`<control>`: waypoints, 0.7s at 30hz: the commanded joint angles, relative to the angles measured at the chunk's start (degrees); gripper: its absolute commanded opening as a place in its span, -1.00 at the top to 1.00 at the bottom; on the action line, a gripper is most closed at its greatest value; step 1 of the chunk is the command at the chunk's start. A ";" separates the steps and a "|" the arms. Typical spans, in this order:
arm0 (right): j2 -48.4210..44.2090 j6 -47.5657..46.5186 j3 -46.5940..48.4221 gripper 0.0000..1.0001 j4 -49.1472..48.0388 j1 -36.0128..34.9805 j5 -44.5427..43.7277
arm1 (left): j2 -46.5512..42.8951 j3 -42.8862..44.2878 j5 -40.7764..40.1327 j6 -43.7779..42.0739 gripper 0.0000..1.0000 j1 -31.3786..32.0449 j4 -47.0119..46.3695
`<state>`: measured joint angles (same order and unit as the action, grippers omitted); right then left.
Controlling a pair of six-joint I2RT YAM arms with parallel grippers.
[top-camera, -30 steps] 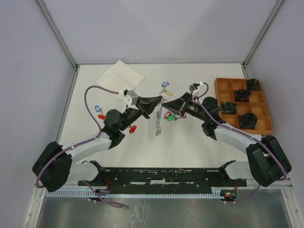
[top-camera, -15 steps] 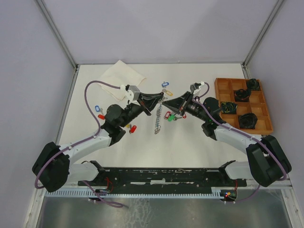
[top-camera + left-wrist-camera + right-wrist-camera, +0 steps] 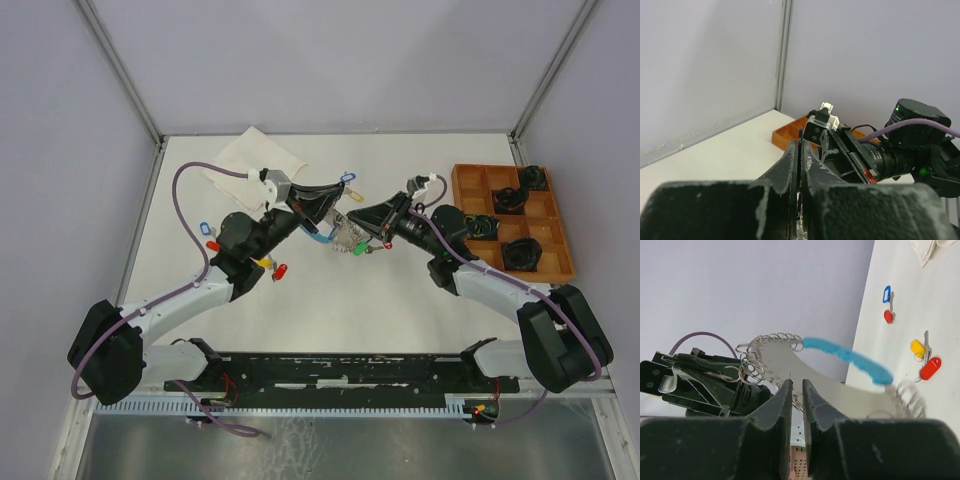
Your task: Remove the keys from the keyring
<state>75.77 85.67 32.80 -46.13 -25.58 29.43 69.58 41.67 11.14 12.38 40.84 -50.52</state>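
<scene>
Although the plastic tags [image 3: 917, 346] are too small for any writing to be read, the arm poses are clear: both arms reach forward and inward, so that the left gripper [image 3: 800, 150] and right gripper [image 3: 796, 386] meet tip to tip above the table [image 3: 400, 300]. Both sets of jaws are almost closed, pinching the keyring [image 3: 847, 356], which is suspended between them. Beneath it lie keys [image 3: 358, 250] with green and red tags; other loose tagged keys [image 3: 930, 368] lie on the table.
</scene>
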 commanded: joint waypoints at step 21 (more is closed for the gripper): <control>-5.44 -51.46 16.60 0.03 9.36 5.89 32.46 | -2.97 6.51 12.28 2.02 0.94 -0.83 3.94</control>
<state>72.23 54.50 43.31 -45.91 -20.45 50.28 69.25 44.84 18.79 12.38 40.51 -44.75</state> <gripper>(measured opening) 0.444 0.052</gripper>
